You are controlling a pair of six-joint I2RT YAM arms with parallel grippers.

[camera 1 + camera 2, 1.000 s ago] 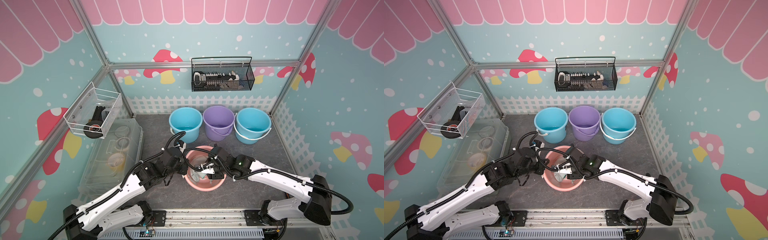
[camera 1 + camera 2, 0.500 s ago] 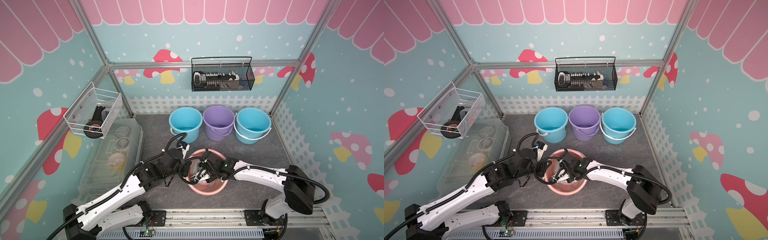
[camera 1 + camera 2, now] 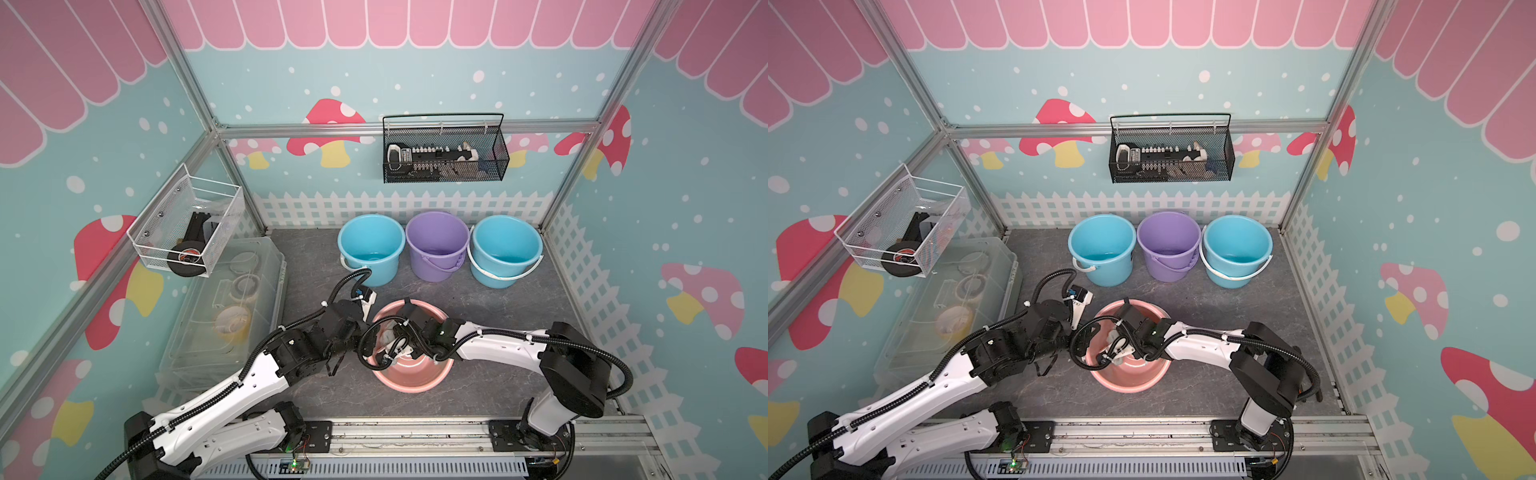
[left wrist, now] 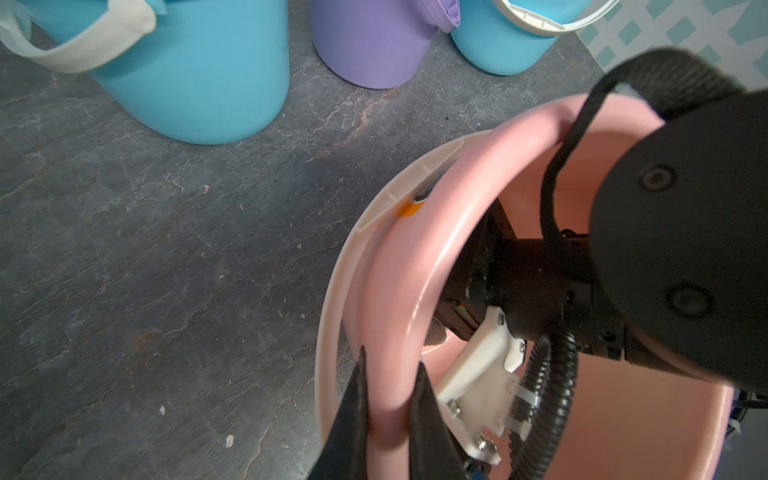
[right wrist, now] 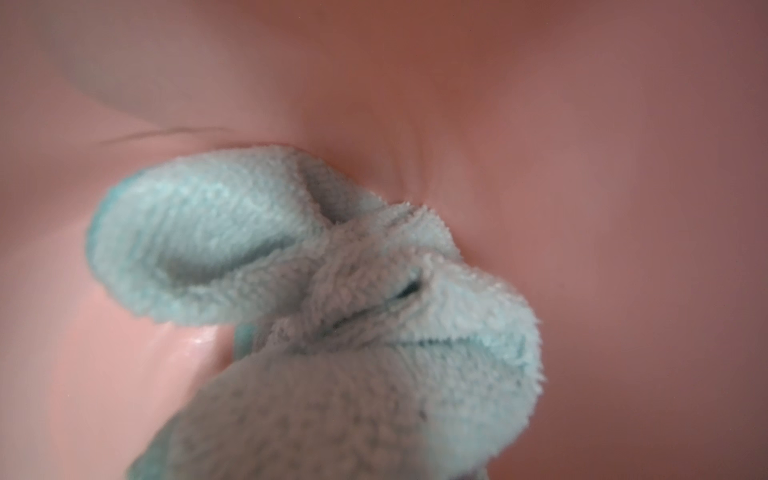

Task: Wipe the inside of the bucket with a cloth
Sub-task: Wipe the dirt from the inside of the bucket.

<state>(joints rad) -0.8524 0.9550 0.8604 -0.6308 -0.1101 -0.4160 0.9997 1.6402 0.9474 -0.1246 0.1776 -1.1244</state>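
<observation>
cloth [image 5: 324, 291] bunched in right pincer [image 3: 392, 337], inside bucket [image 3: 415, 376]

Left gripper [image 4: 390, 374] clamped on pink bucket [image 4: 415, 232] rim, white handle [image 4: 345, 270] folded alongside, right arm [image 4: 665, 232] reaching inside, purple bucket [image 4: 370, 45] between two blue buckets [image 4: 199, 83] [image 4: 498, 50] behind.

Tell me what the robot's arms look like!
The left arm and right arm have smooth white shells with chunky black joints. Black ribbed cables loop along them. The left tool has two thin, pointed black fingers.
</observation>
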